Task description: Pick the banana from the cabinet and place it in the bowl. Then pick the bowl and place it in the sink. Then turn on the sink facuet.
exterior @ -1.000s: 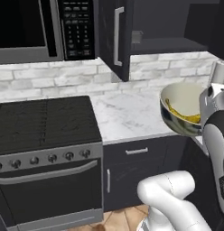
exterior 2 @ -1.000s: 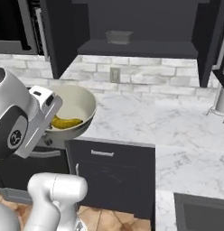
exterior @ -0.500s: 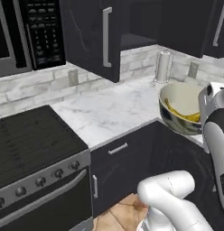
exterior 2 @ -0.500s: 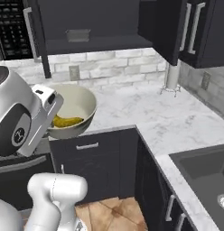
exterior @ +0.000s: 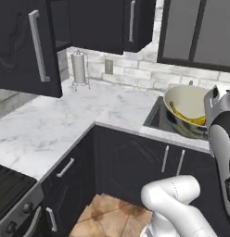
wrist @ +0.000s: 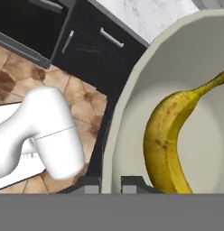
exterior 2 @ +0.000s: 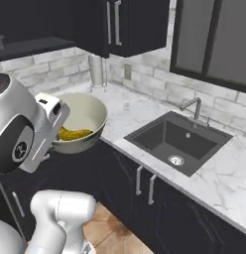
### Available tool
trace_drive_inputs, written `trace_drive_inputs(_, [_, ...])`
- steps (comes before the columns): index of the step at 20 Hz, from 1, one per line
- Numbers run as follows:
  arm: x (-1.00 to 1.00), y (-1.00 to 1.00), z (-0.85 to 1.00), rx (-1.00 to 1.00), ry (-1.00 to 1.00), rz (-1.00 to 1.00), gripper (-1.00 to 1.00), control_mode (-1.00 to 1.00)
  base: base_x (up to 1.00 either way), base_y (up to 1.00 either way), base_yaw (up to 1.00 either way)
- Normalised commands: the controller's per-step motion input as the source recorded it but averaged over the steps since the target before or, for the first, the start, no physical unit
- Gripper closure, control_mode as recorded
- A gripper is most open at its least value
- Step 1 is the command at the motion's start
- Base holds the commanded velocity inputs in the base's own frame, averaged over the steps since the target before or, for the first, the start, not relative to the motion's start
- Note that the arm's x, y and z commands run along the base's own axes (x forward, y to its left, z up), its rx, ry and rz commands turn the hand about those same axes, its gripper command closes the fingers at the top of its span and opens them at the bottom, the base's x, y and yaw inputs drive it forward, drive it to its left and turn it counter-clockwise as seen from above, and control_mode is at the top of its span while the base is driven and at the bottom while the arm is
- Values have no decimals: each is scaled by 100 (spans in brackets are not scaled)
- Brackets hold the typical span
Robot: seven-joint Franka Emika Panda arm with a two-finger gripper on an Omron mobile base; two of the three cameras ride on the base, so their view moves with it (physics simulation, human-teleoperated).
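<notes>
1. Inside the bowl (wrist: pixel 177 81) the banana (wrist: pixel 170 144) lies on the cream floor, and my gripper (wrist: pixel 111 182) is clamped on the bowl's rim, one finger tip either side of the wall, carrying it off the counter.
2. Since a second ago the whole scene has swung: the microwave has left my base views, the stove all but its edge, and the sink (exterior 2: pixel 179 144) has come in. That is my base driving, not the things moving; the bowl has kept its place against my arm.
3. So the banana step is done and I judge myself mid-carry, with the bowl still short of the sink, out over the cabinet fronts to its left in the right base view.
4. The banana's long axis runs from near my finger tips toward the bowl's far wall, stem end curving away; which way that points in the room I cannot say for certain.
5. Behind the sink stands the sink facuet (exterior 2: pixel 192 106), not yet touched.
</notes>
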Motion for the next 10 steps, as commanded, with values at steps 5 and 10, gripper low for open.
trace_drive_inputs(5, [0,0,0,0,0,0,100,100,-2,-6,-59])
trace_drive_inputs(10, [0,0,0,0,0,0,100,100,16,-17,-51])
